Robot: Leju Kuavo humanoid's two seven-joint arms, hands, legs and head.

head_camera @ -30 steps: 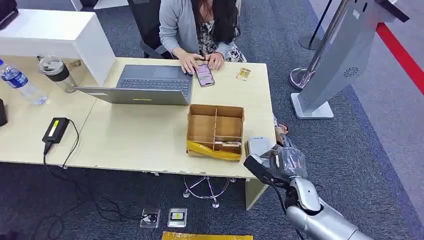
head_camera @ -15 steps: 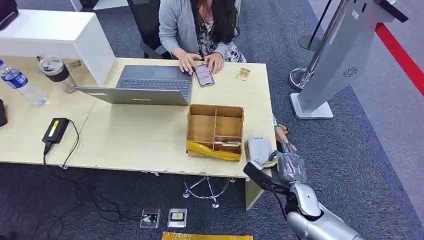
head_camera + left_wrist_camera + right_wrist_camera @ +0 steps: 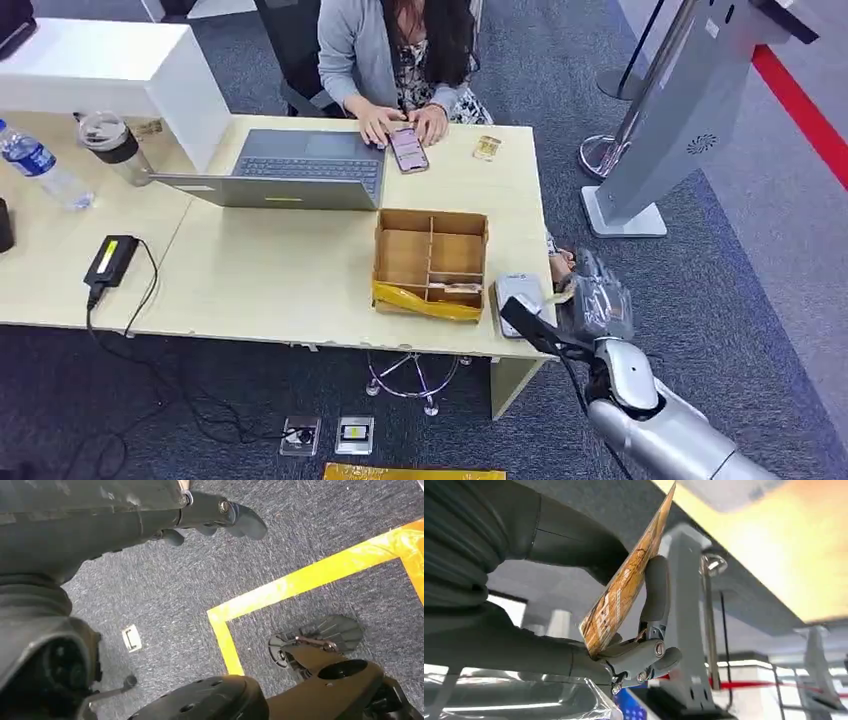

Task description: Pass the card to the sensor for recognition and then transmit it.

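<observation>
Right robot hand [image 3: 590, 305] at the worktop's [image 3: 300, 270] near right corner, pinching the card [image 3: 626, 580] between thumb and a finger [image 3: 655, 592]; the card stands tilted, its upper edge toward the worktop's edge. The grey sensor [image 3: 520, 295] lies just beside the hand, next to the cardboard tray [image 3: 432, 262]. Left robot hand [image 3: 220, 517] hangs over carpet, apparently holding nothing, fingers loosely apart.

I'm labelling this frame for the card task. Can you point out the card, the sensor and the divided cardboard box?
card [image 3: 624, 585]: right wrist view, middle of its orange printed face.
sensor [image 3: 520, 292]: head view, its pale grey top.
cardboard box [image 3: 432, 216]: head view, far rim.
</observation>
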